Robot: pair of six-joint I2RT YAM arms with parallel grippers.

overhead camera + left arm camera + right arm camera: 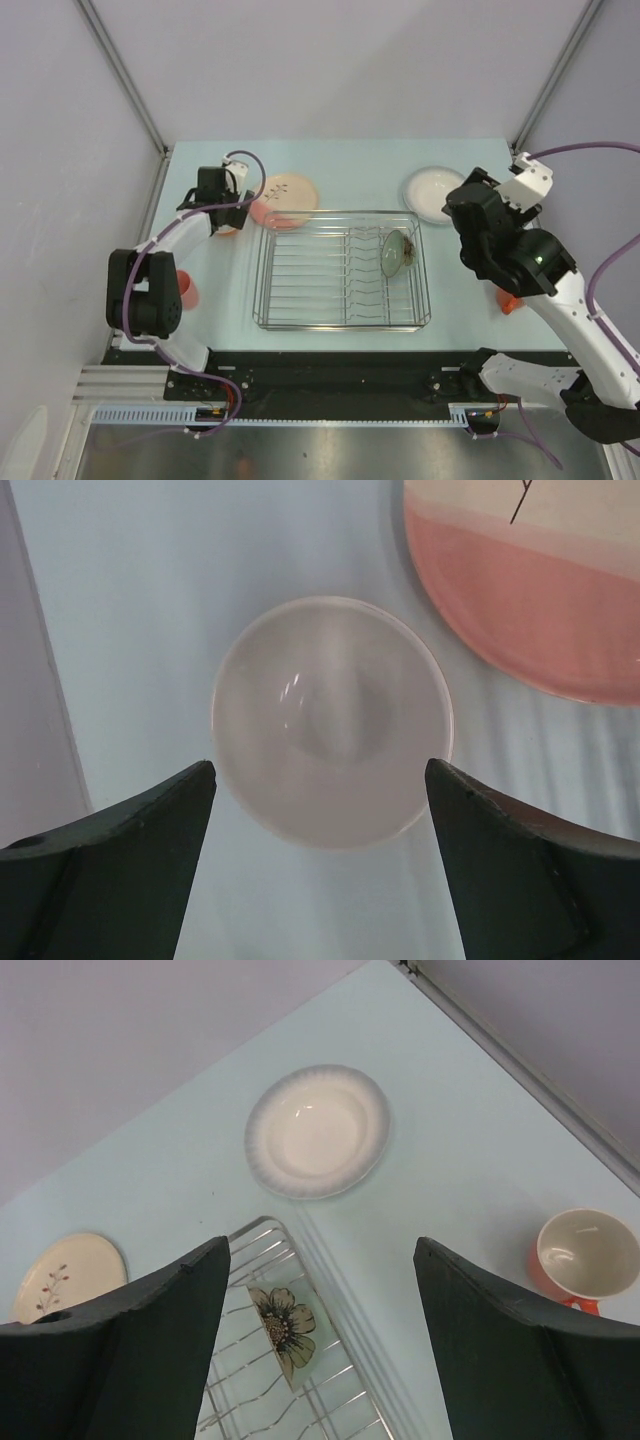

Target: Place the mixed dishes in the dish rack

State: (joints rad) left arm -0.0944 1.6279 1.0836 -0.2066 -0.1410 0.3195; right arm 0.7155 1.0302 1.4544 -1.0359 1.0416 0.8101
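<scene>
From above, the left arm is folding up the left side of the frame, its left hand (222, 203) hovering over the orange-outside white bowl (229, 229) at upper left, just beside the cream plate (285, 199). The right arm is rising along the right edge, its right hand (468, 205) hanging near the white grey-rimmed bowl (430, 192). The dish rack (340, 270) is sitting mid-frame on the surface (225, 322), holding one dish: the green glass bowl (397, 252), tilting on edge among the tines at its right end. One salmon-pink tumbler (186, 290) is standing at left, and one orange mug (510, 303) is peeking out at right. That is making three bowls, one plate, one tumbler and one mug. In the left wrist view the fingers (120, 850) are spreading wide, flanking the white bowl's near rim and gripping nothing. In the right wrist view the fingers (130, 1330) are likewise standing wide apart and empty, above the rack's corner.
</scene>
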